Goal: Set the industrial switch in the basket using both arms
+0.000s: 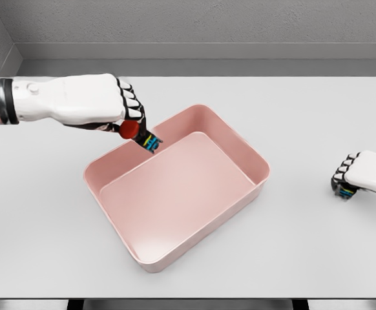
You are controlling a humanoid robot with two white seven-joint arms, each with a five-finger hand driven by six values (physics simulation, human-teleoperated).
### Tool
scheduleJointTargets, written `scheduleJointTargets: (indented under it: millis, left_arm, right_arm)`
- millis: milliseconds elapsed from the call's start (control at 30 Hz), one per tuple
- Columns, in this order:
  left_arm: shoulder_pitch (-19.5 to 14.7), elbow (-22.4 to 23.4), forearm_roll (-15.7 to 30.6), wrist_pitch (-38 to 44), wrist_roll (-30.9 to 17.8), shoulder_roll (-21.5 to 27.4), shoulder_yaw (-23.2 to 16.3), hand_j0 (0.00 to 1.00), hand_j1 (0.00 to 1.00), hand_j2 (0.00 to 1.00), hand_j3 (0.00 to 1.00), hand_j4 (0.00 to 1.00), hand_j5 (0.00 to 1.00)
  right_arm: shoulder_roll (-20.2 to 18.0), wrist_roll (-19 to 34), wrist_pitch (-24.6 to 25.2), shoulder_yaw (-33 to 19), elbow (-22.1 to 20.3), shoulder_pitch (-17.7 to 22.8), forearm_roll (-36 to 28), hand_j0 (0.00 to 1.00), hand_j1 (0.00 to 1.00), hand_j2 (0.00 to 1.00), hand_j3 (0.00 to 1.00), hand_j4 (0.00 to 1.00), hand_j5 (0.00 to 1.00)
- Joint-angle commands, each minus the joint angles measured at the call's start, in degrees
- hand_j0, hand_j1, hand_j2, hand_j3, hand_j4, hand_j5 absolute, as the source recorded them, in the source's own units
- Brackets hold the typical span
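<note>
Head view, the only one. The pink rectangular plastic basket point(120, 169) sits mid-table on the pale grey tabletop point(39, 219), turned so its long axis runs from lower left to upper right. The left hand point(120, 106), white with black-jointed fingers, comes in from the left edge and is curled tight around the industrial switch point(139, 134), a small part with a red round button head and a dark body carrying blue and yellow detail. The switch hangs just over the basket's far-left rim, at the inner edge of the wall, clear of the floor. Its long axis slants from the red head at upper left, close under the knuckles, down to the dark end at lower right, which points into the basket's open interior. The right hand point(359, 175) rests on the table well apart, right of the basket, fingers curled; something small and dark with a blue-green patch shows under them, but a grip cannot be confirmed. The left hand is plainly the nearer. Judged from this, release needs only a slight carry inward.
</note>
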Motion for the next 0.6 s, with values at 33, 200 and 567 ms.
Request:
scheduleJointTargets:
  millis: [33,200,567]
  left_arm:
    - [0.0,0.1,-2.2,0.2,-0.4,-1.8,-3.1,0.46,0.46,0.46,0.46,0.46,0.46]
    - [0.0,0.1,-4.3,0.2,-0.4,-1.8,-4.6,0.50,0.50,0.50,0.50,0.50,0.50]
    - [0.0,0.0,-4.5,0.2,-0.4,-2.5,-4.8,1.00,1.00,1.00,1.00,1.00,1.00]
  right_arm:
    - [-0.1,-0.3,0.0,-0.7,-0.2,-0.4,-0.4,0.51,0.51,0.51,0.51,0.51,0.51]
    - [-0.1,-0.4,0.0,-1.6,-1.2,-0.7,-0.6,0.51,0.51,0.51,0.51,0.51,0.51]
    - [1.1,-0.4,0.0,-3.5,-5.0,-1.5,-0.8,0.51,0.51,0.51,0.51,0.51,0.51]
